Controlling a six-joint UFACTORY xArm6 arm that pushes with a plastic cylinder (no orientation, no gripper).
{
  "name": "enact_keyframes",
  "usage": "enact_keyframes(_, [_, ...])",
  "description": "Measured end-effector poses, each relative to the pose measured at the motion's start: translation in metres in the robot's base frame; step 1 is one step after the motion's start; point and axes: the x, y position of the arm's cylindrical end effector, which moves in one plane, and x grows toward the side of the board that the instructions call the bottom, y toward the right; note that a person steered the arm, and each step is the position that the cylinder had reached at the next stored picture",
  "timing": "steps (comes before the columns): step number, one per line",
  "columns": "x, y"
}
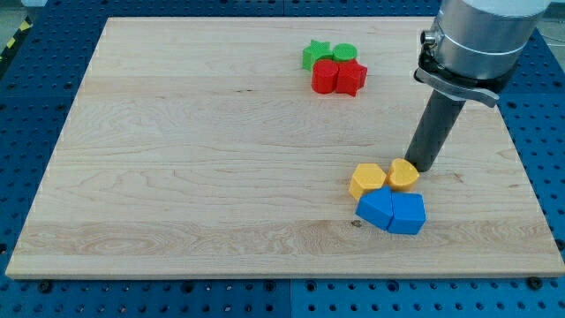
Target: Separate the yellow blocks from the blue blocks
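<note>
Wooden worktop (203,159), pale and rectangular, lies on a blue perforated base (35,300). No pincer is fitted; the arm ends in a dark rod (434,128) coming down from the grey housing (477,40) at the view's 2 o'clock. My tip (422,166) rests on the worktop, touching or just beside the right yellow block (403,174) on its 2 o'clock side.

Task cluster sits at the board's 4 o'clock. Two blue blocks (391,210) lie side by side, touching. Directly at their 12 o'clock sit the yellow hexagon (366,179) and the rounder yellow block, both touching the blue pair and each other.

A second cluster sits at the board's 1 o'clock, well apart: red blocks (339,77) in front, a green star (315,54) and a green round block (345,52) at their 12 o'clock, all packed together.
</note>
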Motion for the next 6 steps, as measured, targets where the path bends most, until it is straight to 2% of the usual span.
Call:
enact_keyframes(1, [-0.003,0.001])
enact_keyframes(2, [-0.017,0.037])
enact_keyframes(3, [0.016,0.067])
enact_keyframes(4, [0.068,0.050])
enact_keyframes(5, [0.064,0.024])
enact_keyframes(6, [0.037,0.022])
